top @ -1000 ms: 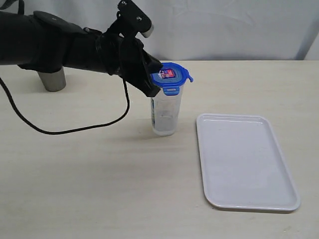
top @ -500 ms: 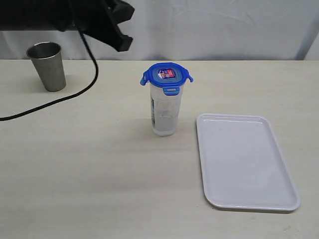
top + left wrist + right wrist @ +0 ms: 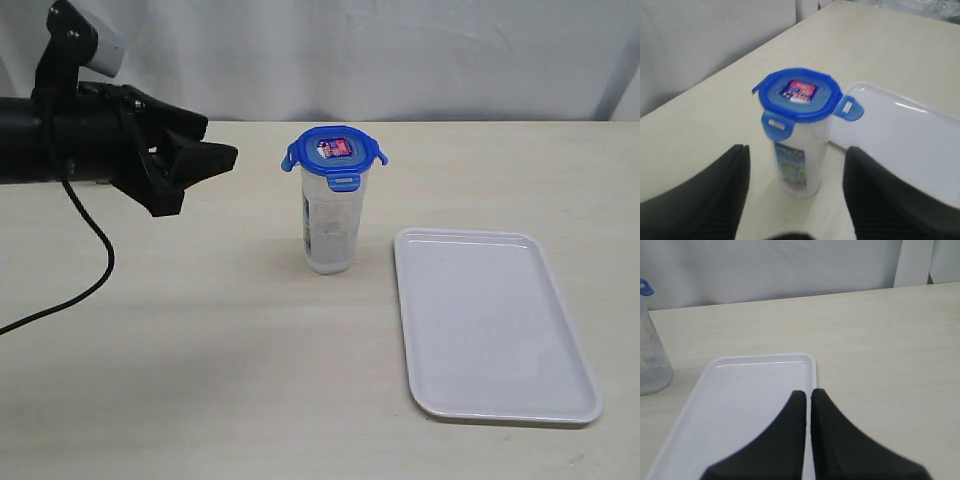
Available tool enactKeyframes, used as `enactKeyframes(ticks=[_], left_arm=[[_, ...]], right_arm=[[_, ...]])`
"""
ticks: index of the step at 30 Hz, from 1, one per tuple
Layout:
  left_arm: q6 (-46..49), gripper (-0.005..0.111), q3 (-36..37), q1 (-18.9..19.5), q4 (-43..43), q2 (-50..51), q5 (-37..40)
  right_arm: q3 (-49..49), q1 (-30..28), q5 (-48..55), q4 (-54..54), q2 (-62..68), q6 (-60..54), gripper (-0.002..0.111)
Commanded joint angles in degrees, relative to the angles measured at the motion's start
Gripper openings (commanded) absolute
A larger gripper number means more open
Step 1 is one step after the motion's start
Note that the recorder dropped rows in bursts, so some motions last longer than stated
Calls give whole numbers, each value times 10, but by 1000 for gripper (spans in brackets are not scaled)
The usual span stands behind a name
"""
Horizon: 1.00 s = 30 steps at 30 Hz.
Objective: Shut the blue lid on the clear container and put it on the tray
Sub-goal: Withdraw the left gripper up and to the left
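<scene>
Glossy blue plastic lid tops a translucent plastic container; the white tray looks smooth, the tabletop matt.

Nothing can be read for certain in any view. The blue lid has a small red, white and dark-blue sticker on top, but its print is too blurred to make out. The clear container has a printed label on its side. A dark line of lettering sits above a blue-and-yellow picture, also illegible.
</scene>
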Motion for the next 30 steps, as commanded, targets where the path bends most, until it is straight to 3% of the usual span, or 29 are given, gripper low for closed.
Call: enactKeyframes(ticks=[1,5,11,16,18,20,21,22,23,27,30], left_arm=[[0,49,-1,3,-11,7,-122],[16,32,-4,0,-11,3,-261],[-1,11,-14,-39,19,3,-499],[-198,11,-39,-40,13,3,-712],[-226,11,-39,-40,29,3,-703],[-269,11,-39,-34,76,3,-599],[-317,11,-39,-28,127,3,-531],[-421,11,-44,-19,220,3,-461],[-545,11,-52,-18,326,4,-443],[-982,10,-14,-28,728,3,-620],[-1319,10,41,-15,1091,4,-754]], right_arm=[[2,0,-1,1,-2,4,5],[2,0,-1,1,-2,4,5],[2,0,-1,1,-2,4,5],[2,0,-1,1,-2,4,5],[2,0,-1,1,-2,4,5],[2,0,-1,1,-2,4,5],[2,0,-1,1,-2,4,5],[2,0,-1,1,-2,4,5],[2,0,-1,1,-2,4,5],[2,0,-1,1,-2,4,5],[2,0,-1,1,-2,4,5]])
